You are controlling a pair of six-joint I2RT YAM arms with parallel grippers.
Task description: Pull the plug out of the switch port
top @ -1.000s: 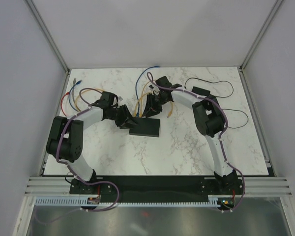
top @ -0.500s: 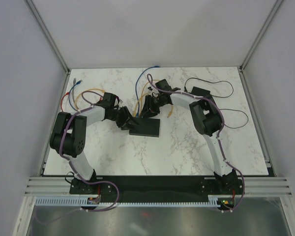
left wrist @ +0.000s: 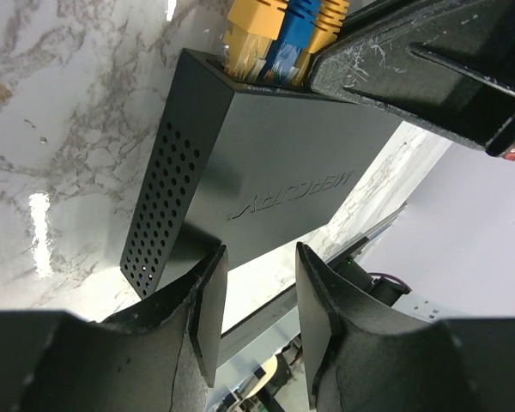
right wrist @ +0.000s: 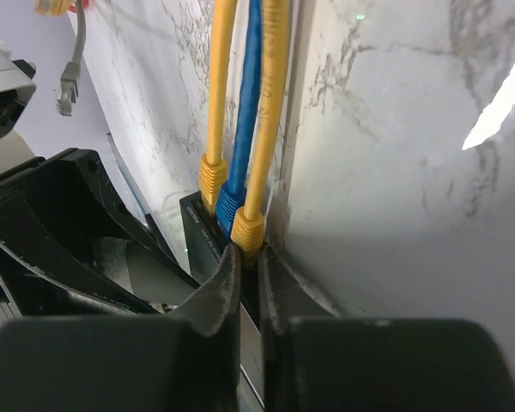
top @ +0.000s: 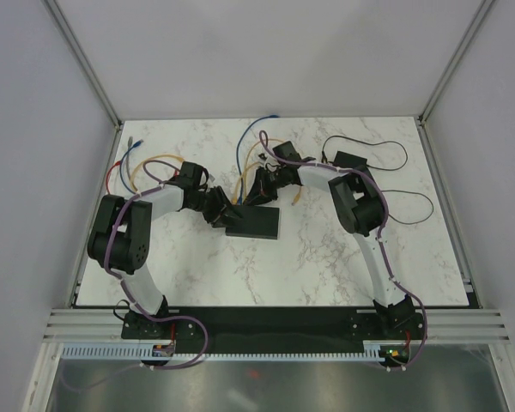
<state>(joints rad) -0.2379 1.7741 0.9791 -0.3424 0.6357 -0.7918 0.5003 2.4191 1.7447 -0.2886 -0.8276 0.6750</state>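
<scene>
Right fingers (right wrist: 213,302) now shut beside yellow plug (right wrist: 247,230), still seated in switch (left wrist: 266,172): I closed in. Left fingers (left wrist: 202,319) apart at switch edge; pull next.

Matt black metal-look switch (left wrist: 275,180) with faint sheen and perforated side, glossy white marble-pattern table (left wrist: 60,129), smooth shiny plastic yellow plug (right wrist: 247,230), smooth blue cable (right wrist: 251,94)
</scene>
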